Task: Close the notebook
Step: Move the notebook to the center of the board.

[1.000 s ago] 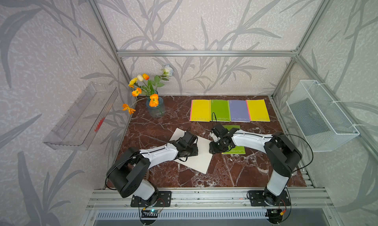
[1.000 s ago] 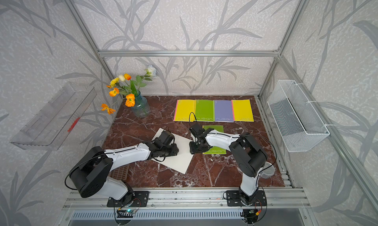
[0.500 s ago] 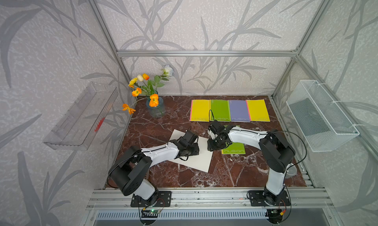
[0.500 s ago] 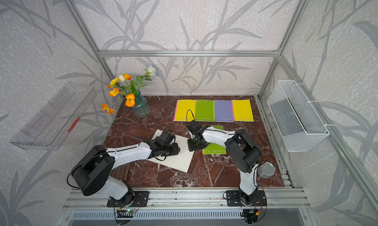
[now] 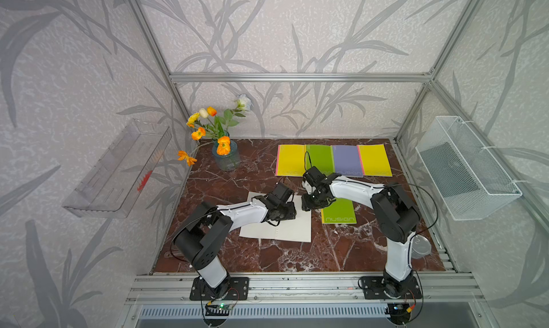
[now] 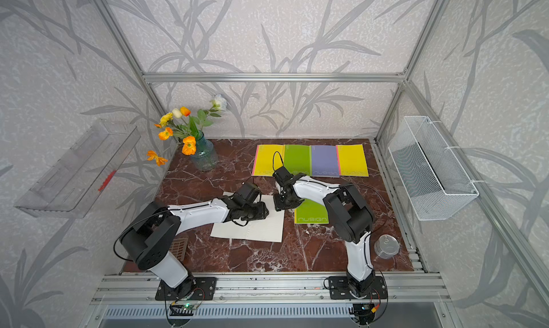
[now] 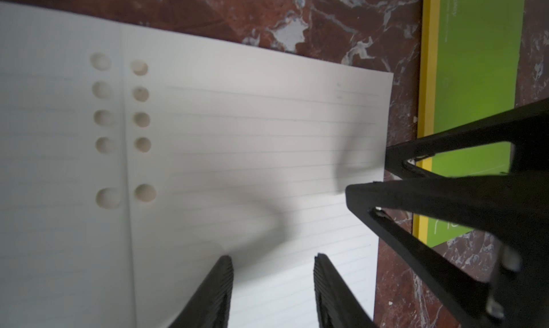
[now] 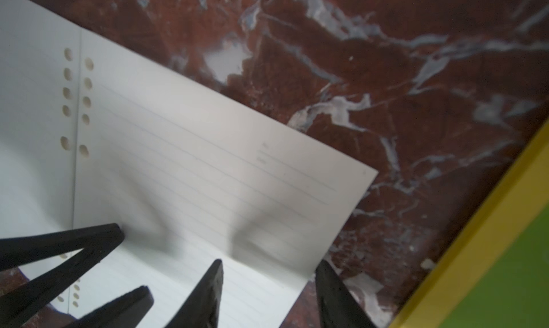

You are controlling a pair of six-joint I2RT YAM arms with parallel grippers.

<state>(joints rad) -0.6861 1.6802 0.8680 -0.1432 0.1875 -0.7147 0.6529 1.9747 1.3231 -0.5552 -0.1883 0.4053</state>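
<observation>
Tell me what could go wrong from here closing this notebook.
The right gripper, jaws apart, sits at the outer edge of the open white lined notebook; it might lift one sheet and crease it. The left gripper hangs close by over the same page, so they could collide. The closed green notebook alongside might get nudged.

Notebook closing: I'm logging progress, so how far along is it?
Done: nothing yet; the notebook lies flat open. In hand: the right gripper, open, sits at the page's outer edge; the left gripper, open, is over the page. Left: lifting and folding it shut.
</observation>
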